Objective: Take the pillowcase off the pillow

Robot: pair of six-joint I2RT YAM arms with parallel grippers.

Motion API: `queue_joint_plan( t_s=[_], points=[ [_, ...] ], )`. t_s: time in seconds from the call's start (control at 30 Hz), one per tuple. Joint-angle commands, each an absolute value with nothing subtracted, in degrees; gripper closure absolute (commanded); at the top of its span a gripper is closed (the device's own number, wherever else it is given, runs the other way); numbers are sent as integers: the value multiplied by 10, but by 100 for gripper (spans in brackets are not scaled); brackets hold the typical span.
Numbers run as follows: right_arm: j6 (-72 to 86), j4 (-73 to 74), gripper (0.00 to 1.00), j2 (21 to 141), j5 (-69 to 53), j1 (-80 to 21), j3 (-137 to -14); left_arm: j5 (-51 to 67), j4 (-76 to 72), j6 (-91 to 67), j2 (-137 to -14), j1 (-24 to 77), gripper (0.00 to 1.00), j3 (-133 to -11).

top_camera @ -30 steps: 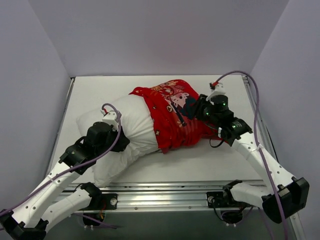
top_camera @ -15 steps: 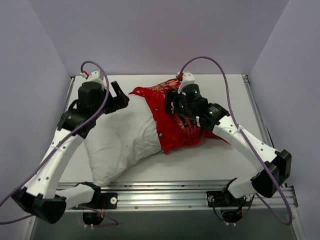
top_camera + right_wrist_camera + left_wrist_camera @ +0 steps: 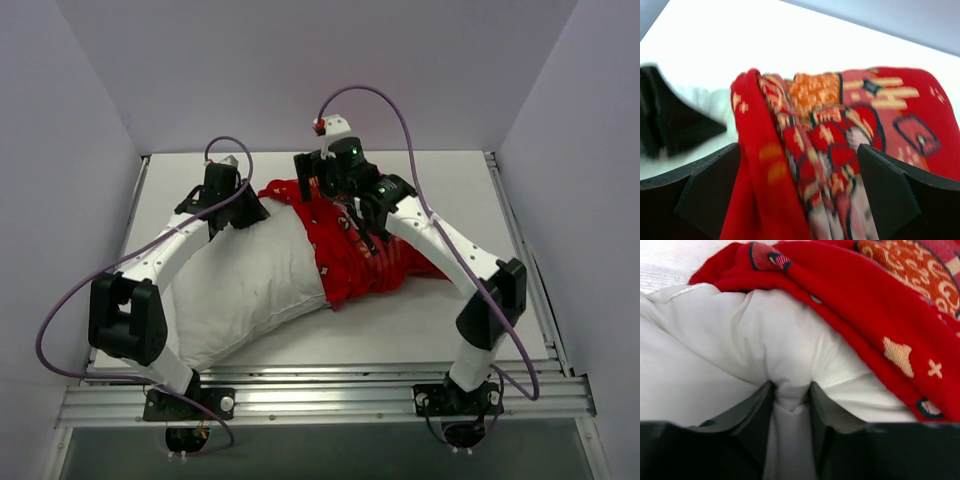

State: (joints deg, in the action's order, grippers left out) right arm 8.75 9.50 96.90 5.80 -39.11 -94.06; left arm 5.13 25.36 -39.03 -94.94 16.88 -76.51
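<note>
Pillow (image 3: 250,280): lies slantwise on the table (image 3: 420,320), near end bare white, far end still inside the cover.

Pillowcase (image 3: 360,250): bunched into red folds over the pillow's far-right end. Its open hem runs across the pillow about midway. A loose flap trails onto the table just right of the pillow. The print is crumpled but readable in parts.

Left gripper (image 3: 790,410): at the pillow's far-left edge, just beside the pillowcase hem. In the wrist view both fingers (image 3: 752,430) are pressed in on a ridge of white pillow fabric, which is puckered up between them. The red hem lies just above and to the right of that pinch, apart from the fingers. The grip is on pillow, not on cover.

Right gripper (image 3: 799,150): over the pillow's far end, above the bunched pillowcase. Jaws are spread wide, with the red folds standing up between the two fingers (image 3: 705,195). I cannot tell whether either finger touches the cloth, and nothing is clamped. The wrist view is slightly blurred.

The left gripper's dark body shows at the left of the right wrist view, near the pillow's white edge.
</note>
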Motion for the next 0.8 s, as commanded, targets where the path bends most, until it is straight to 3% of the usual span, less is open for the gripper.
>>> queue_joint_plan(
  t_s=[0.0, 0.03, 0.1, 0.33, 0.4, 0.47, 0.5, 0.53, 0.57, 0.77],
  points=[
    [67, 105, 4, 1040, 48, -397, -1011, 90, 238, -409, -926, 197, 63, -685],
    [69, 111, 4, 1057, 46, -397, -1026, 85, 228, -407, -918, 201, 80, -672],
    [76, 131, 4, 1106, 41, -397, -1062, 60, 222, -395, -889, 218, 97, -639],
    [83, 197, 6, 1187, 13, -397, -1073, -59, 215, -339, -784, 253, 98, -587],
    [77, 219, 18, 1194, 7, -396, -1056, -97, 218, -323, -754, 257, 98, -587],
    [74, 229, 42, 1191, 11, -393, -1042, -124, 223, -306, -737, 259, 98, -592],
    [75, 245, 82, 1178, 19, -379, -1026, -157, 233, -288, -718, 260, 98, -604],
    [75, 245, 83, 1178, 28, -372, -1026, -157, 233, -288, -712, 260, 98, -604],
    [81, 242, 100, 1171, 37, -362, -1011, -176, 240, -284, -708, 261, 98, -608],
    [106, 224, 100, 1103, 127, -264, -1007, -235, 279, -257, -659, 261, 98, -663]
  ],
)
